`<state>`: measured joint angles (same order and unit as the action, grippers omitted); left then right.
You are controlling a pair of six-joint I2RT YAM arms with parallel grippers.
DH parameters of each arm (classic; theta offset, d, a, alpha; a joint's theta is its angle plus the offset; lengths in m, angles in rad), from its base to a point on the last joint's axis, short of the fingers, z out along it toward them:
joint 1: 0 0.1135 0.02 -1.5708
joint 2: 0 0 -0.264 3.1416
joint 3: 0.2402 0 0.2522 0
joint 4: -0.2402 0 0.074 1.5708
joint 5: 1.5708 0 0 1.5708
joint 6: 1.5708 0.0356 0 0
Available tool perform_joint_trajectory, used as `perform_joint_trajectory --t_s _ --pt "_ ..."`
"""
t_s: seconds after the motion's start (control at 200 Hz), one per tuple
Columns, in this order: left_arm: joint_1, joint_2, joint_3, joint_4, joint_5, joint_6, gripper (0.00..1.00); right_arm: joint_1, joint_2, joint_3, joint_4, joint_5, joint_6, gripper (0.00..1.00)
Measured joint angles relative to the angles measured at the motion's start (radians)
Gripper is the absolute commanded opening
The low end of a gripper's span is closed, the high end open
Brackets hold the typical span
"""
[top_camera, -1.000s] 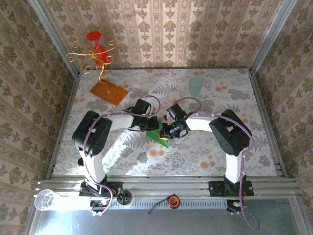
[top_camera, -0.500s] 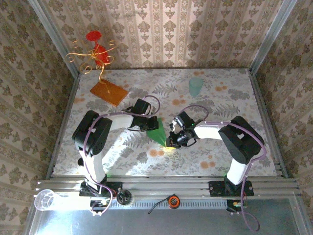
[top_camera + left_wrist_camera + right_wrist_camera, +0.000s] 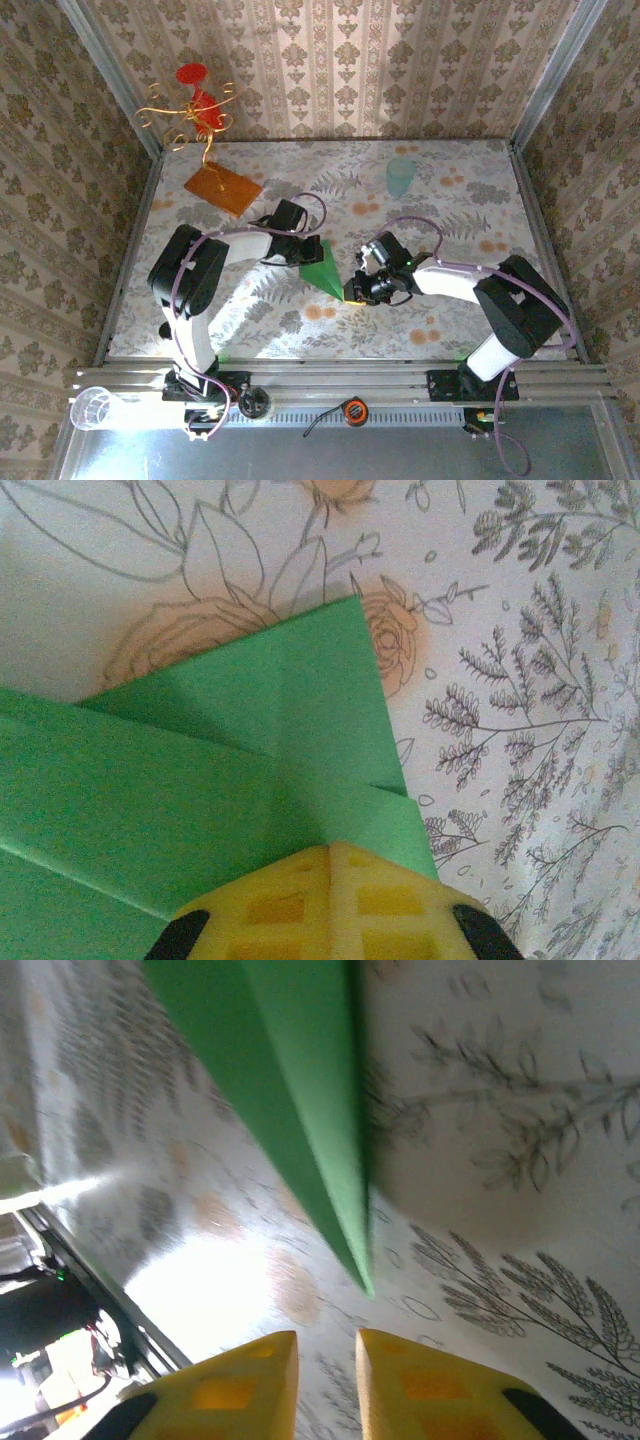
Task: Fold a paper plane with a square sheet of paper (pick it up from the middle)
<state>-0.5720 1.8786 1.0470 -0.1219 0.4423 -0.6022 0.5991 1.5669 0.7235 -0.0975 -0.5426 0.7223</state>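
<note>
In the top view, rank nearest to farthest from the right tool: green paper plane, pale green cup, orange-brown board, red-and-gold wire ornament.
1. green paper plane, beside the right tool
2. pale green cup, far centre-right
3. orange-brown board, far left
4. red-and-gold wire ornament, back-left corner

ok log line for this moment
left tool: shut, over paper plane wide end | right tool: slightly open, empty, just off tip

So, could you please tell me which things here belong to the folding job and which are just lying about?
Job: green paper plane; left claw, shut over it; right claw, near its tip.
Lying about: orange-brown board; wire ornament; teal cup; clear cup; small orange-black device.
</note>
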Motion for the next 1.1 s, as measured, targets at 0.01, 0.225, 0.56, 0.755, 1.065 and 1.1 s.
perform_joint_trajectory --t_s 0.01,0.225,0.56,0.755,1.065,1.1 --pt "0.002 0.0 0.003 -0.002 0.0 0.0 0.11 -0.001 -0.005 0.0 0.005 0.003 0.002 0.28" --pt "0.019 -0.087 0.031 -0.004 -0.005 -0.032 0.34 -0.043 0.018 0.019 0.109 0.043 0.038 0.29" --pt "0.171 -0.34 -0.174 0.112 0.033 -0.084 0.71 -0.109 0.132 0.111 0.196 0.033 0.011 0.41" --pt "0.237 -0.438 -0.317 0.115 0.031 -0.105 0.91 -0.109 0.187 0.137 0.207 -0.014 -0.021 0.41" --pt "0.253 -0.513 -0.38 0.155 0.029 -0.114 1.0 -0.108 0.255 0.187 0.207 -0.079 -0.058 0.3" --pt "0.253 -0.513 -0.381 0.158 0.03 -0.114 1.0 -0.108 0.262 0.192 0.207 -0.085 -0.061 0.28"
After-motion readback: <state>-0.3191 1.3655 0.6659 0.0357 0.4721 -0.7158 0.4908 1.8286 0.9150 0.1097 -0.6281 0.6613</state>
